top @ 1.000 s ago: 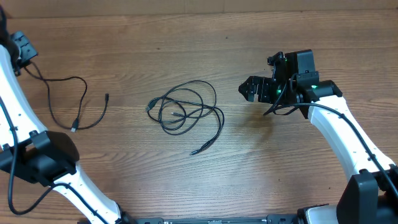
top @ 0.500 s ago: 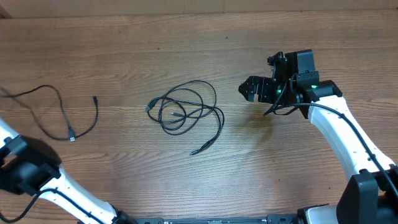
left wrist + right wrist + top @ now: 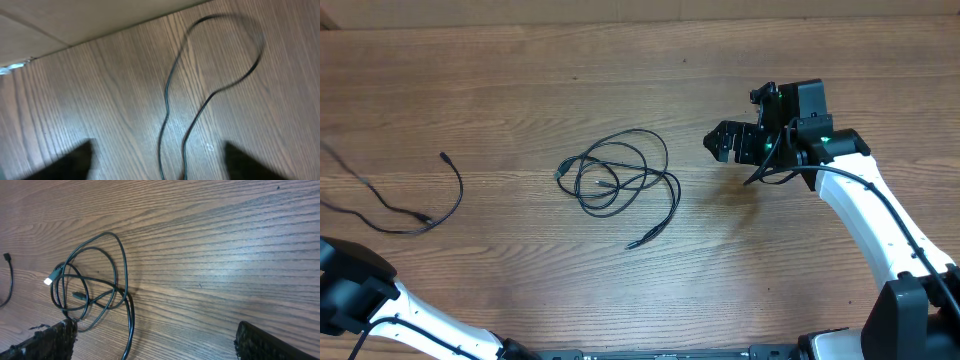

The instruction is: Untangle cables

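the tangled bundle of cables (image 3: 620,180) lies in the middle of the wooden table (image 3: 520,60), several thin black loops crossing each other, with one tail running out to the lower right and ending in a small plug. in your right wrist view the same bundle (image 3: 95,287) sits ahead and to the left, and a silver-tipped plug (image 3: 48,281) shows at its left edge.

a single loose cable (image 3: 456,195) lies well apart from the bundle, near the table's left edge. it curves in an open hook, and part of it is blurred.

your right gripper (image 3: 720,143) hovers to the right of the bundle, not touching it. its jaws stand wide apart with nothing between them.

your left gripper (image 3: 160,162) is out of the overhead frame. its wrist view shows two dark fingertips (image 3: 75,160) spread wide. the loose cable (image 3: 167,100) runs between them in a blurred loop, touching neither fingertip.
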`<state>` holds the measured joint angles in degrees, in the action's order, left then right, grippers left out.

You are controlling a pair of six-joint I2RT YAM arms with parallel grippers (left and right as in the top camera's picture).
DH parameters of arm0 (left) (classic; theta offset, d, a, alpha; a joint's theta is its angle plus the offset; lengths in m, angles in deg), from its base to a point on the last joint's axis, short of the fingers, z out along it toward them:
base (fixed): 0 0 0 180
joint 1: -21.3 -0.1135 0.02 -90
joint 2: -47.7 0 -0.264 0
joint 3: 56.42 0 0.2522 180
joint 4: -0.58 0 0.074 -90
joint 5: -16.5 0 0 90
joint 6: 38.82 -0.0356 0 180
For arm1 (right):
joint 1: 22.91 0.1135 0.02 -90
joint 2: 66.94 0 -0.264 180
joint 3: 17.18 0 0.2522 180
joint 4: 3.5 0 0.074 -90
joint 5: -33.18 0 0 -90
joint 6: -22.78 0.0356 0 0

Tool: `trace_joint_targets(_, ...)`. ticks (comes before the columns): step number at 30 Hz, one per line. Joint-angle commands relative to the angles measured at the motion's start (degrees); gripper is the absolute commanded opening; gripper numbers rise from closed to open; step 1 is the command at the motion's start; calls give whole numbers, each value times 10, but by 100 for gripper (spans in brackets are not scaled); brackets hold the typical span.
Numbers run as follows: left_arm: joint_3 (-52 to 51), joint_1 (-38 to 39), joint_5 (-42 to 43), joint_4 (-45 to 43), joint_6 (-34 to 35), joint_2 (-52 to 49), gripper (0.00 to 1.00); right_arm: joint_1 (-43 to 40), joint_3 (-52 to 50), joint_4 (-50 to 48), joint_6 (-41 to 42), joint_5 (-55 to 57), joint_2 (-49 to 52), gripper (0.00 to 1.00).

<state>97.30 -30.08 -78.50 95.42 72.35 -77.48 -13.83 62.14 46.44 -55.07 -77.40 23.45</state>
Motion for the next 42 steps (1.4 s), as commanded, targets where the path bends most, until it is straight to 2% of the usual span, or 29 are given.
trace_joint_targets(1,4,1,46,0,7,-4,100,-1,-7,-3,-2,0,1,100)
trace_joint_targets(10,4,24,148,1,-87,-4,99,-1,-7,-3,-2,0,1,100)
trace_joint_targets(13,4,45,191,1,-127,-4,100,-1,-7,-3,-2,0,1,100)
trace_joint_targets(17,4,91,201,4,-166,-4,99,-1,-7,-3,-2,0,1,100)
trace_joint_targets(25,4,232,198,12,-231,-4,99,-1,-7,-3,-2,0,1,100)
trace_joint_targets(33,-15,413,198,32,-363,-4,100,-2,-7,0,-2,0,1,100)
trace_joint_targets(37,-70,493,199,44,-438,-4,100,-2,-7,3,-2,0,1,100)
trace_joint_targets(42,-166,565,198,24,-486,-4,99,-2,-7,4,-2,0,1,100)
